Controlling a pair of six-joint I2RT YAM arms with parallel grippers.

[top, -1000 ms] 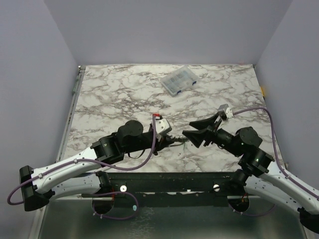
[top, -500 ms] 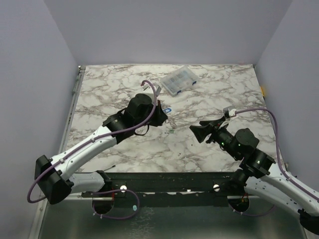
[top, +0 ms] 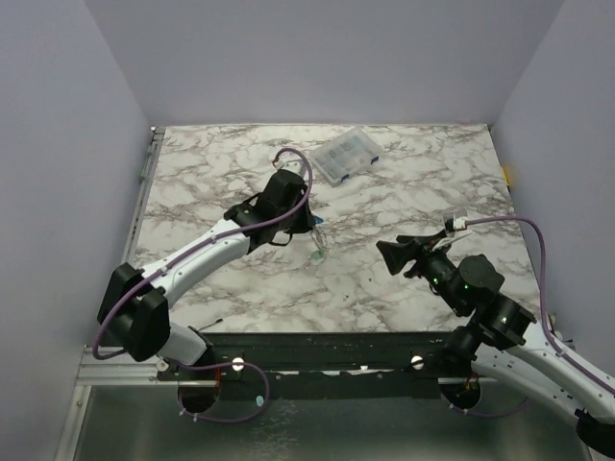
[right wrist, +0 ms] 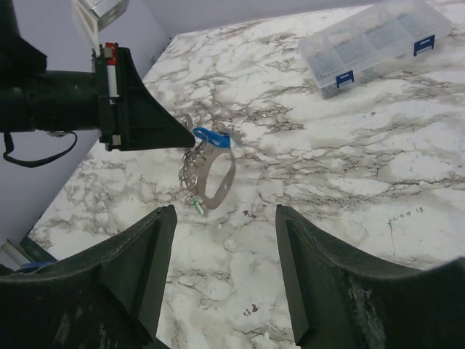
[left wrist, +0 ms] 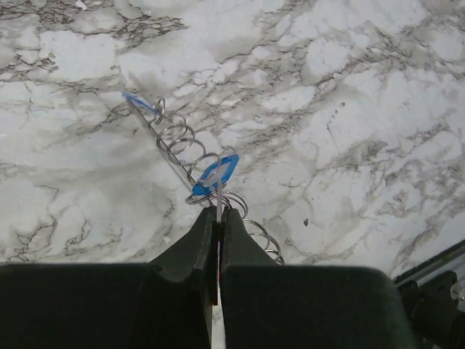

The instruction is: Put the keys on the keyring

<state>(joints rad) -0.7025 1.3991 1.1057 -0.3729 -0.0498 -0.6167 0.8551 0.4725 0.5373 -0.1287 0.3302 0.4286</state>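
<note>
Keyring (right wrist: 228,182), probably light and slippery, is pinched by its thin band in the shut left jaws; right jaws are spread wide, empty.

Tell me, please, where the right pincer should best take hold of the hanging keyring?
Probably the keyring's lower band, approached level from the right pincer's own side: the left pincer is shut on the top, and the loop hangs open below it.

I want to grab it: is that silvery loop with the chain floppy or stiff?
Probably floppy: the metal chain on the thin silvery-grey loop keyring droops below the left jaws. Likely light, since a tip pinch holds it.
</note>
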